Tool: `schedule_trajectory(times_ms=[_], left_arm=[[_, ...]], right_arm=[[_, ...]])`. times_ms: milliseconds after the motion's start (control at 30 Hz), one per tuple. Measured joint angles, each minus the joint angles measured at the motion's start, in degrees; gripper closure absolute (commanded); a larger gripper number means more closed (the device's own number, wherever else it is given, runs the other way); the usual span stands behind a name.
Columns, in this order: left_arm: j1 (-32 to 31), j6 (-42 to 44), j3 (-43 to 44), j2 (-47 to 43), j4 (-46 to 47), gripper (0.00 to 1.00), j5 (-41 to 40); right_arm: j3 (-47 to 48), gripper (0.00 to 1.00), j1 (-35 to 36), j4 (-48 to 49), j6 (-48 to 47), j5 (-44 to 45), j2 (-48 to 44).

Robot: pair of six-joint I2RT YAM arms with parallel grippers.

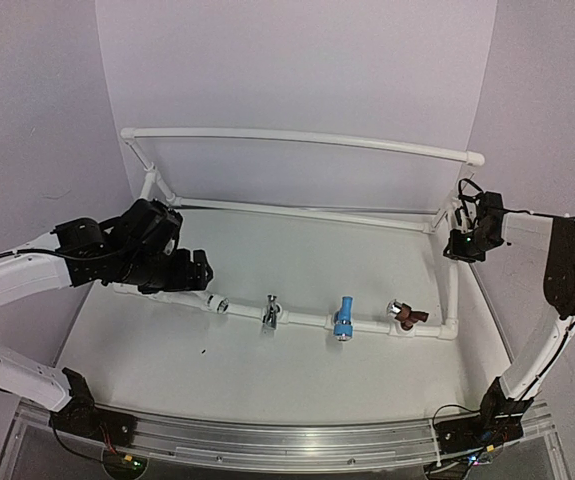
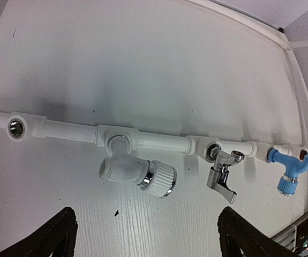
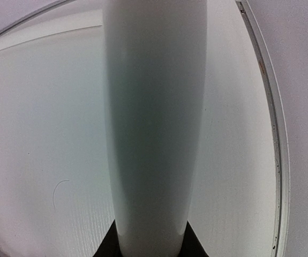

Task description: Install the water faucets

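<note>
Four water faucets sit in the sockets of the front white pipe (image 1: 307,320): a white plastic one (image 2: 137,176) (image 1: 215,302), a chrome one (image 2: 223,176) (image 1: 270,313), a light blue one (image 2: 288,171) (image 1: 344,318) and a reddish-brown one (image 1: 407,316). My left gripper (image 2: 147,214) (image 1: 192,272) hovers just in front of the white faucet, open, and its black fingers (image 2: 57,235) touch nothing. My right gripper (image 1: 464,240) (image 3: 151,246) is shut on the frame's right upright pipe (image 3: 154,134), which fills the right wrist view.
The PVC frame has a raised back rail (image 1: 297,138) and a low rear pipe (image 1: 307,212). One round socket (image 2: 16,127) at the left end of the front pipe holds nothing. A metal rail (image 1: 287,440) runs along the near table edge.
</note>
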Motion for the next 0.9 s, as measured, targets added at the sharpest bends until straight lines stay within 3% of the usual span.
schedule_trajectory(times_ms=[100, 233, 333, 500, 767, 900], left_arm=[[0.0, -4.82, -0.55, 0.29, 0.11, 0.0, -1.61], [0.0, -8.5, -0.76, 1.33, 0.12, 0.0, -2.54], [0.0, -9.27, -0.76, 1.49, -0.06, 0.0, -2.97], [0.0, -9.31, -1.93, 0.02, -0.7, 0.0, -3.9], [0.45, -5.7, 0.47, -2.08, -6.8, 0.0, -5.33], [6.69, -0.02, 5.59, -0.74, -9.02, 0.0, -2.72]], right_arm=[[0.0, 0.73, 0.0, -0.02, 0.0, -0.03, 0.0], [0.02, 0.3, -0.05, -0.75, -1.55, 0.22, -0.01], [0.01, 0.13, -0.52, -2.19, -3.36, 0.58, -0.18], [0.02, 0.03, -0.87, -4.22, -5.11, 1.05, -2.98], [0.48, 0.02, -0.9, -8.34, -7.59, 0.26, -9.77], [0.46, 0.02, -0.9, -10.72, -8.34, -0.64, -15.88]])
